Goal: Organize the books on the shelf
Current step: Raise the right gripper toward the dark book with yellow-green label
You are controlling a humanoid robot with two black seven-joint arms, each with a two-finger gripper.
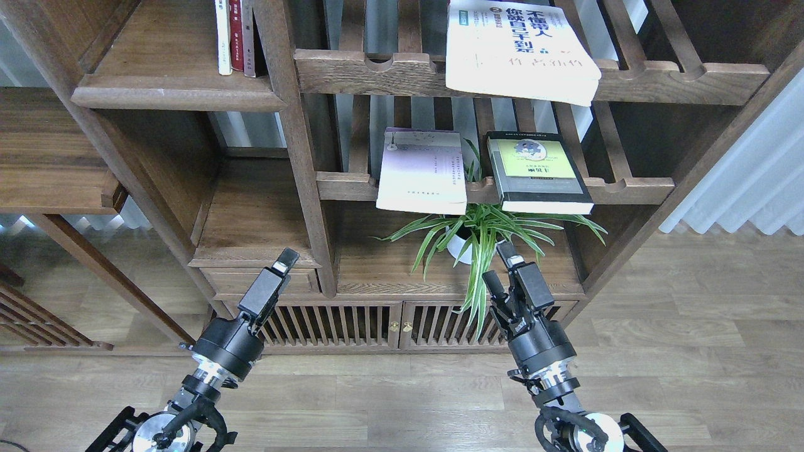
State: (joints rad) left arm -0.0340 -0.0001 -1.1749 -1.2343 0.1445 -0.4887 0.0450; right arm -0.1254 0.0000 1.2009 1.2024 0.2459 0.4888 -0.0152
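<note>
A: where were the books?
B: big white book (pixel 521 50) with blue title lay flat on the upper slatted rack (pixel 659 78), front edge hanging over the rail; lavender-white book (pixel 422 171) and yellow-green book (pixel 538 171) lay flat side by side on the lower slatted rack (pixel 628 187), both overhanging its rail; apart from each other, plant leaves showing in the gap
A: and the shelf?
B: solid dark board (pixel 169 69) at upper left, thick rounded lip; three thin books (pixel 235 37) stood upright at its right end, white, red and dark spines; none of the three paperbacks on it
A: grippers?
B: left gripper (pixel 284 262) low, in front of the small drawer unit (pixel 257 276); seen edge-on, fingers not separable, can't tell whether parted or closed; holding nothing visible
A: right one?
B: right gripper (pixel 499 267) low in front of the potted plant (pixel 477 238), below the yellow-green book; two fingers clearly parted, nothing between them; leaves brushing past it, contact unclear
</note>
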